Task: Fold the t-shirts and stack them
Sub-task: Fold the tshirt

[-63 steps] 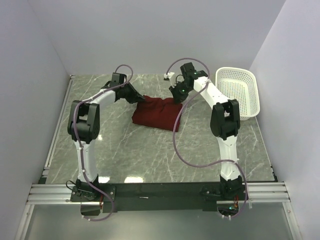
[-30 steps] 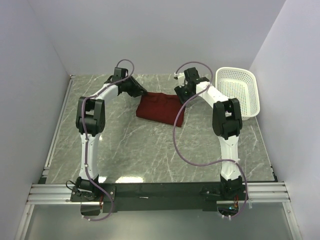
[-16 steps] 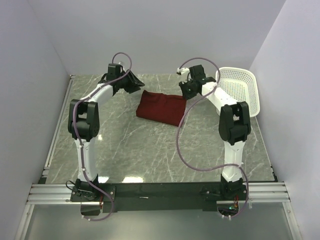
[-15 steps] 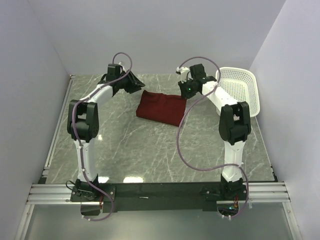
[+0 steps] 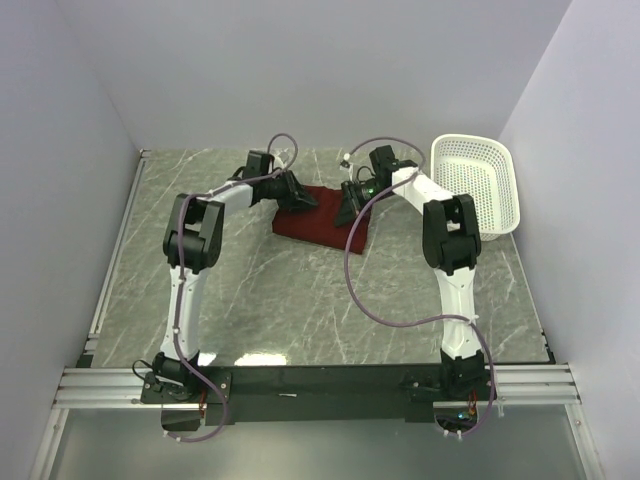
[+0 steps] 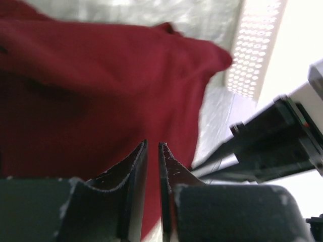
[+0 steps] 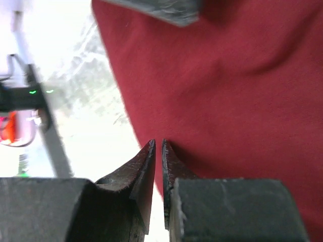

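Observation:
The maroon t-shirt [image 5: 318,226] lies folded into a small block on the marble table, toward the back. My left gripper [image 5: 303,202] hovers over the block's far middle part, my right gripper [image 5: 346,208] over its middle, just right of centre. In the left wrist view the t-shirt [image 6: 101,75] fills the frame behind the left gripper [image 6: 152,144]. Its jaws stand almost together with a thin slit and no cloth in it. The right gripper [image 7: 157,142] looks the same, over the t-shirt.
A white perforated basket [image 5: 482,190] stands at the back right, close beside the right arm; it also shows as the basket [image 6: 255,50] in the left wrist view. Grey walls enclose the table on three sides. A metal rail [image 5: 320,380] runs along the near edge.
Both grippers had been slightly higher and farther toward the back wall with shut jaws; they have now come down a little and inward over the shirt's middle and opened to a slit. The shirt stays folded.

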